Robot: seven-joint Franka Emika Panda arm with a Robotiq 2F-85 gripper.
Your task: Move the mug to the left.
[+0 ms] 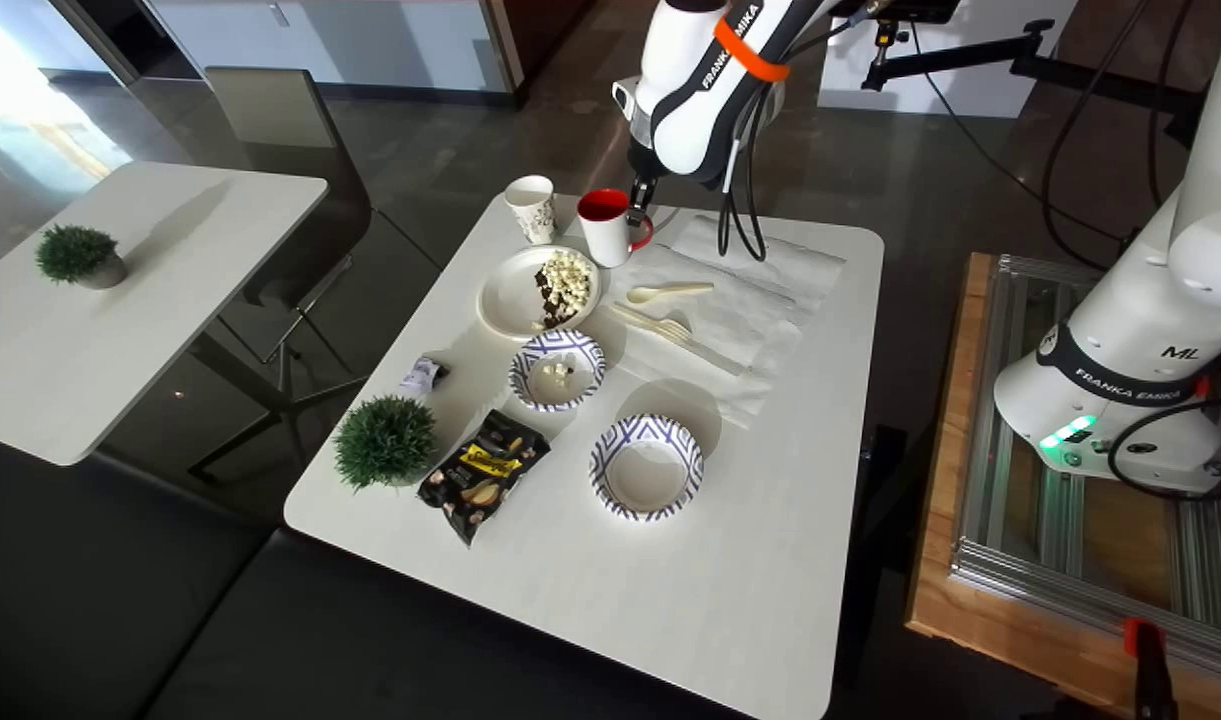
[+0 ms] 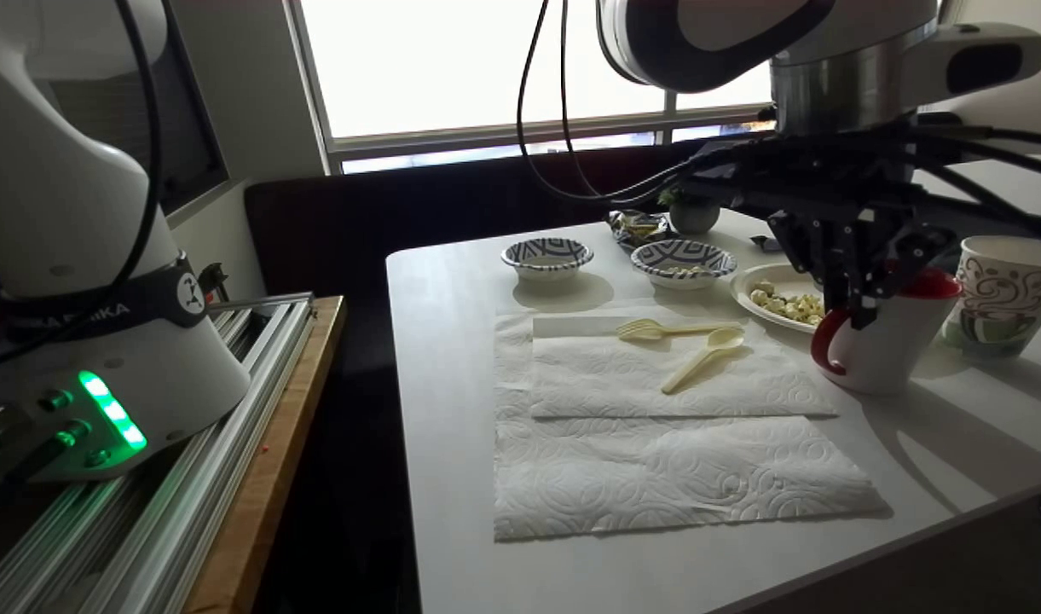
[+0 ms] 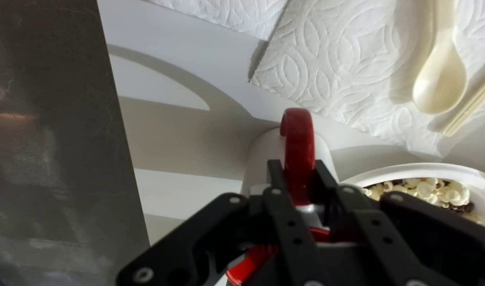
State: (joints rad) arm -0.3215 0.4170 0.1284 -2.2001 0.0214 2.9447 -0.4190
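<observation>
The mug [image 1: 605, 243] is white outside, with a red inside and a red handle. It stands upright near the table's far edge in an exterior view, and it also shows in an exterior view [image 2: 887, 350] behind the fingers. My gripper [image 1: 638, 208] comes down from above at the handle side. In the wrist view the fingertips [image 3: 300, 172] lie against both sides of the red handle [image 3: 298, 135], shut on it. The mug's white body [image 3: 262, 159] is below, and most of its rim is hidden by the fingers. I cannot tell whether the base touches the table.
A white patterned paper cup [image 1: 533, 212] stands close beside the mug. A plate [image 1: 488, 310] with popcorn is right against it. Two patterned bowls [image 1: 646, 505], a snack bag [image 1: 485, 475], a plant [image 1: 385, 440], and paper towels [image 2: 656, 477] with a spoon [image 2: 699, 358] and fork [image 2: 656, 329] share the table.
</observation>
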